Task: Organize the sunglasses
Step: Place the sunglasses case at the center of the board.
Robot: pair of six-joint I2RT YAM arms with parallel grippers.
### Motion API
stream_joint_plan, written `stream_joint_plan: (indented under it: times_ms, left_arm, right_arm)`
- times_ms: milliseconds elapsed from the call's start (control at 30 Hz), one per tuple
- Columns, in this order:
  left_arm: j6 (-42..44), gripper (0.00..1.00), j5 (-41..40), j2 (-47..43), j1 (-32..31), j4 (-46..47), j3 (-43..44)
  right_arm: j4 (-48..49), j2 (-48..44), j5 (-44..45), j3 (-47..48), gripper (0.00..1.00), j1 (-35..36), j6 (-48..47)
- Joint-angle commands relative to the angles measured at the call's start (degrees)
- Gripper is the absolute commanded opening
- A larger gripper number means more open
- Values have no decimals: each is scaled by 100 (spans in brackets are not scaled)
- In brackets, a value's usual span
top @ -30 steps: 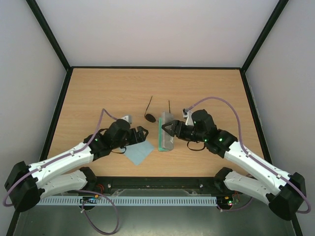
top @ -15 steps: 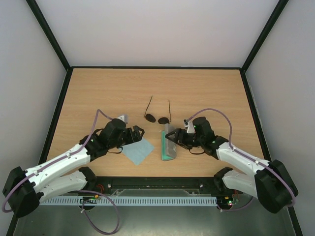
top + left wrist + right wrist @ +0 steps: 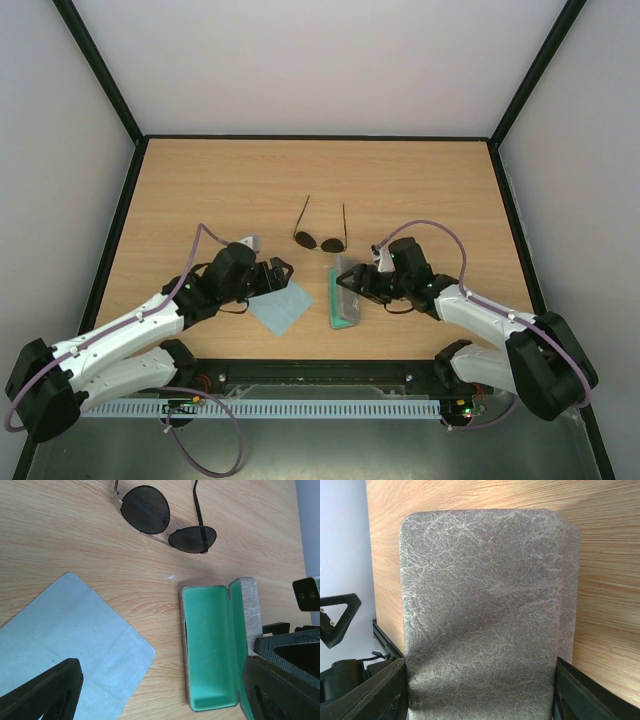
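Grippers first: we find the left gripper [image 3: 160, 697] with its jaws spread wide and free, hanging to the left of the case [image 3: 209, 645]. The right gripper [image 3: 347, 281] sits at the case's right side. Its fingers [image 3: 365, 692] are set against either edge of the raised grey lid [image 3: 485, 605], and we record it as clamped on the case.

The case lies open on the table [image 3: 420, 180] with its green lining upward and its lid standing along the right side. The sunglasses [image 3: 147, 509] lie just beyond the case's far end, apart from it, with the lenses nearest the case and the temple arms spread, pointing away. A light blue cloth [image 3: 70, 630] lies flat to the left of the case, near it but not touching, partly beneath the left gripper. The lid and the right gripper close off the case's right side.

In the left wrist view the temple tips are cut off by the top edge, and the cloth's near part is hidden behind a finger. In the right wrist view the lid fills the frame and hides the lining. Its lower edge is cut off, so we cannot inspect the pad contact there.
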Motion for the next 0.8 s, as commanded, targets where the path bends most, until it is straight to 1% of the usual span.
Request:
stream_joint_plan:
  times_ms: [0, 33, 100, 200, 400, 500, 600, 767]
  left_arm:
    - [55, 90, 65, -86, 26, 6, -43]
    - [55, 90, 65, -80, 30, 7, -37]
    - [64, 90, 65, -70, 24, 13, -36]
    - [65, 90, 71, -76, 26, 34, -56]
    - [49, 90, 72, -143, 23, 47, -113]
    - [47, 90, 59, -193, 23, 29, -144]
    - [30, 90, 47, -239, 28, 46, -179]
    - [41, 90, 65, -244, 32, 93, -216]
  right_arm:
    - [-468, 31, 4, 86, 72, -24, -250]
    - [-582, 3, 41, 136, 77, -24, -292]
    - [-793, -70, 97, 252, 79, -24, -406]
    - [-1110, -172, 195, 420, 85, -24, -538]
    - [-1816, -207, 477, 755, 87, -24, -763]
    - [-2597, -71, 889, 1103, 88, -24, -976]
    - [-3150, -2, 1276, 1358, 87, -24, -1126]
    - [-3930, -23, 1927, 1830, 79, 20, -1308]
